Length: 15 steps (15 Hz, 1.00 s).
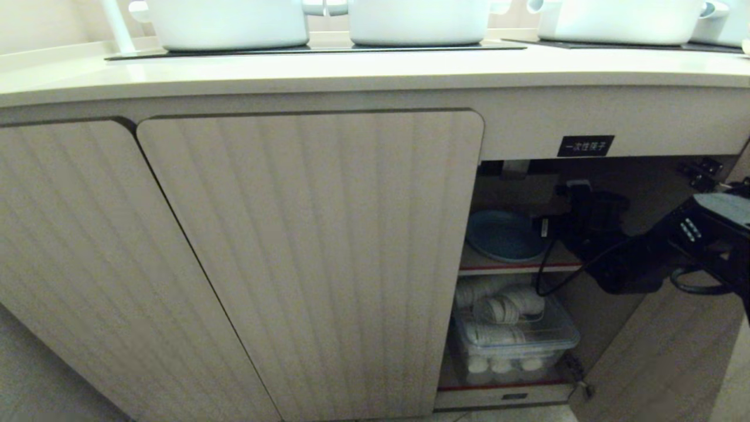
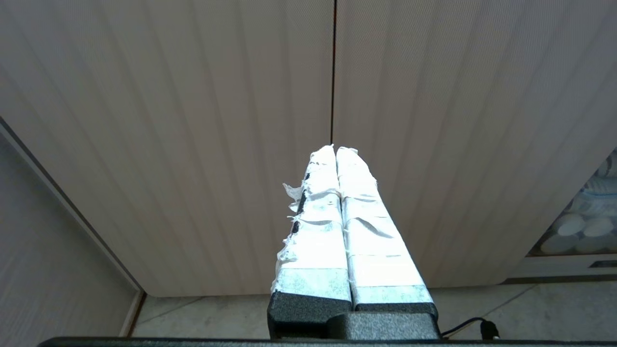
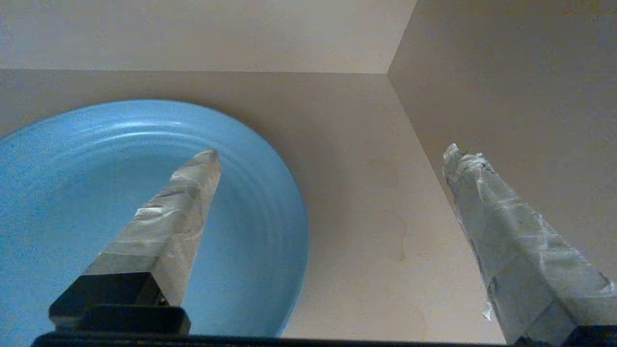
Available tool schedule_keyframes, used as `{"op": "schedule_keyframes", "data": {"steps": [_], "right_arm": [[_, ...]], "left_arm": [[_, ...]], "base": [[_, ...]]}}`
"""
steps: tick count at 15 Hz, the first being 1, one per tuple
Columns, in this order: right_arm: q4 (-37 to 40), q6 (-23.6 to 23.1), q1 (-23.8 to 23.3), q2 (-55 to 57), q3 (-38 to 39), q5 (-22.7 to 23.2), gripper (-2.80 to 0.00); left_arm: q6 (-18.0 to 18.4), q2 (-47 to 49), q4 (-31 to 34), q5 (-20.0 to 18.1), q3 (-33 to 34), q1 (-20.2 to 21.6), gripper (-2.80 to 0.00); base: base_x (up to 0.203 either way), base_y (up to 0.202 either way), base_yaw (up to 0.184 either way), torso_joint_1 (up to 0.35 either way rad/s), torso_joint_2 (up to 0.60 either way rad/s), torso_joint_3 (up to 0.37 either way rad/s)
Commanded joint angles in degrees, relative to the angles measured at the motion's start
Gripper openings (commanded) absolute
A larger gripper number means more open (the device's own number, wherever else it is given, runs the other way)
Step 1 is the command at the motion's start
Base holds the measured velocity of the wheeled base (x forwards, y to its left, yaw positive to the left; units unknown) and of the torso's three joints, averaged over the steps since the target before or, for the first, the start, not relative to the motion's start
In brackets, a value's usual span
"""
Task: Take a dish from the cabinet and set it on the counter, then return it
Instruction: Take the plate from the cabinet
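The blue dish lies flat on the cabinet shelf. It looks stiff, smooth and breakable (likely slippery), so its near rim seems the place to pinch. The right gripper hangs spread wide, empty, one finger above the dish.

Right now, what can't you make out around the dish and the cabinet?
- Head view: the right tool and arm cover the near right rim of the dish.
- Right wrist view: dish cut by the frame edge.
- Cabinet: closed doors hide the rest inside.
- Left tool: outside the head view.
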Motion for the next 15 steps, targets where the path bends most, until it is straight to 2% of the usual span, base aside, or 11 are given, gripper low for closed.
{"op": "schedule_keyframes", "data": {"steps": [1, 15], "right_arm": [[0.8, -0.1, 0.1, -0.1, -0.7, 0.0, 0.0], [11.0, -0.2, 0.4, -0.3, -5.1, -0.3, 0.0]], "left_arm": [[0.0, 0.0, 0.0, 0.0, 0.0, 0.0, -2.8], [0.0, 0.0, 0.0, 0.0, 0.0, 0.0, -2.8]], "base": [[0.0, 0.0, 0.0, 0.0, 0.0, 0.0], [0.0, 0.0, 0.0, 0.0, 0.0, 0.0]]}}
